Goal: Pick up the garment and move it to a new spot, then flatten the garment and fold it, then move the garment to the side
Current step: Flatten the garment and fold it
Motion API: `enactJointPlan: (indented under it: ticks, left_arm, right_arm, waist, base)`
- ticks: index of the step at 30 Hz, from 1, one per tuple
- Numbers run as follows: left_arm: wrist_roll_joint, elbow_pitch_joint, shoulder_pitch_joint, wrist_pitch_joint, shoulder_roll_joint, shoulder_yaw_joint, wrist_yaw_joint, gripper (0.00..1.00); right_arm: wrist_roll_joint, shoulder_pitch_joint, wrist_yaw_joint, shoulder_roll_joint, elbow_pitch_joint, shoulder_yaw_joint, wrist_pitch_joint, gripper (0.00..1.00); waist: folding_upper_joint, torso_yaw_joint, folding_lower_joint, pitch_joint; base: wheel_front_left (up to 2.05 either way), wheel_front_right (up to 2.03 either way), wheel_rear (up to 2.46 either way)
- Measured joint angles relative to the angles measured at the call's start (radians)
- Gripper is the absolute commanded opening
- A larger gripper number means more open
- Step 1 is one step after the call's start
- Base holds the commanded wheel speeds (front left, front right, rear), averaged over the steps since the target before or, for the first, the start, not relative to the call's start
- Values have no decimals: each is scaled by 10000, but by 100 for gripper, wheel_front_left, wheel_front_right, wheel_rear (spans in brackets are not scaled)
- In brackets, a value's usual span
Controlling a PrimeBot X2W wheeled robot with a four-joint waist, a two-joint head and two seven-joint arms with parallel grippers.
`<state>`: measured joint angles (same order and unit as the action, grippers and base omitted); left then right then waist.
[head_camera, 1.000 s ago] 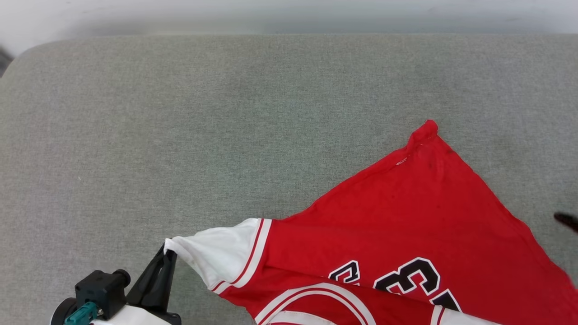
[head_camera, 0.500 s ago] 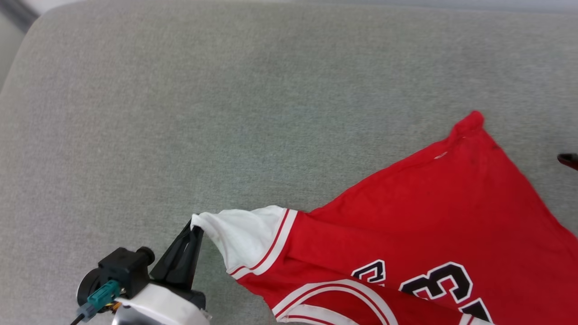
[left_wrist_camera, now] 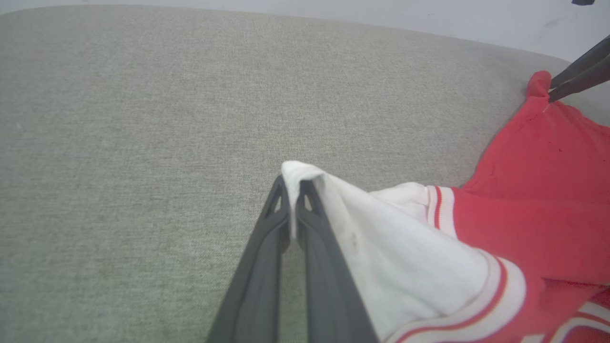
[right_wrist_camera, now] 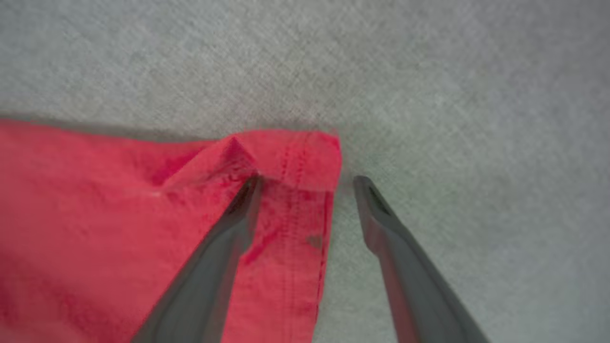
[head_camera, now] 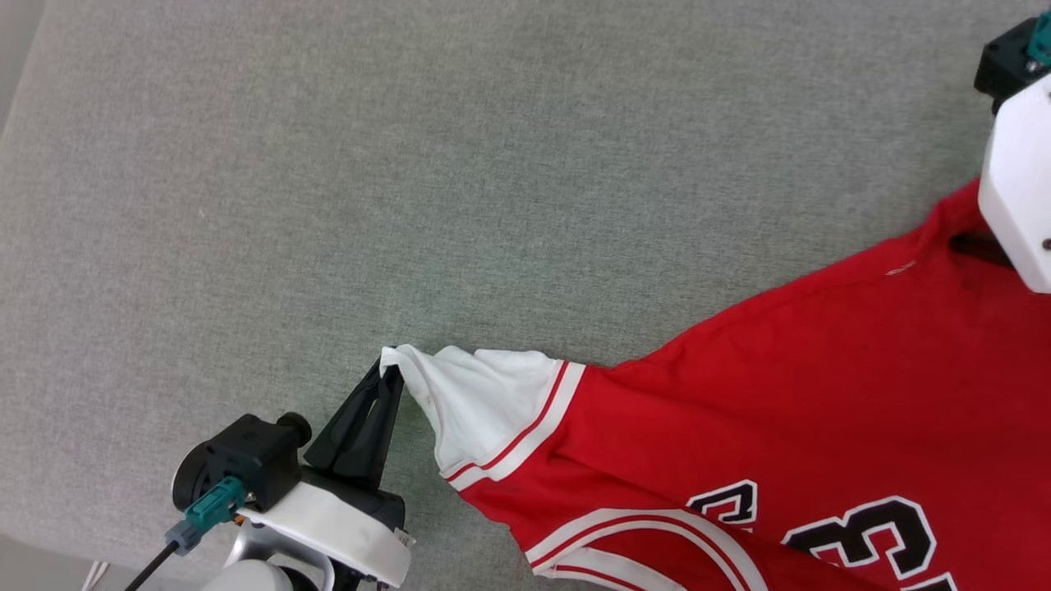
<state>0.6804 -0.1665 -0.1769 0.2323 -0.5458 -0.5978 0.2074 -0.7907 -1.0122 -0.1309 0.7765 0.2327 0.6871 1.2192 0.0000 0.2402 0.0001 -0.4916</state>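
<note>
The garment (head_camera: 780,369) lies on the grey padded surface, red with a white sleeve and black numerals showing at the lower right. My left gripper (head_camera: 392,371) is shut on the tip of the white sleeve (left_wrist_camera: 381,247), its two fingers pinched together (left_wrist_camera: 293,183). My right arm's white wrist (head_camera: 1018,164) hangs over the garment's far red corner. In the right wrist view my right gripper (right_wrist_camera: 309,181) is open astride that hemmed corner (right_wrist_camera: 295,157), one finger on the red cloth, the other on the grey surface.
The grey padded surface (head_camera: 410,164) stretches wide to the left of and beyond the garment. Its rounded edge runs along the left and lower-left of the head view. A pale wall (left_wrist_camera: 429,14) stands behind the surface in the left wrist view.
The head camera has swung, shifting the whole picture. My right arm has come in over the garment's far red corner. The left gripper keeps its hold on the white sleeve.
</note>
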Motion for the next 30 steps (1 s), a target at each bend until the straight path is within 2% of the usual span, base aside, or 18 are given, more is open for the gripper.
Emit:
enactJointPlan:
  ticks: [7,8,9,14,22,26,30]
  left_arm:
    - [4,247,-132,15,146,-42,-65,0]
    - [10,288,-132,36,146,-35,-67,0]
    - [17,318,-131,42,142,-31,-86,0]
    - [-15,410,-134,84,65,-17,-150,0]
    - [-107,251,-187,-92,-575,265,-128,0]
    - [-138,12,-554,-174,-803,531,-92,0]
    - [-184,-173,-1212,-577,-995,608,-178,0]
  right_arm:
    - [-221,183,0,117,479,564,-738,100]
    - [-257,182,2,125,481,662,-882,65]
    - [-276,182,2,146,479,761,-1041,0]
    - [-635,309,2,67,464,1254,-1914,0]
    - [-1436,275,0,105,221,1471,-3697,0]
    - [-1546,186,0,414,-44,1572,-4677,0]
    - [-1724,77,0,437,-117,1436,-5722,0]
  waist:
    - [0,121,-1,-205]
    - [0,85,-1,-169]
    - [0,47,-1,-124]
    - [0,-148,0,313]
    - [0,-574,-1,1422]
    - [1,-882,-1,1971]
    - [0,-1268,-1,2408]
  base:
    - [0,0,0]
    - [0,0,0]
    - [0,0,0]
    - [0,0,0]
    - [0,0,0]
    - [0,0,0]
    - [0,0,0]
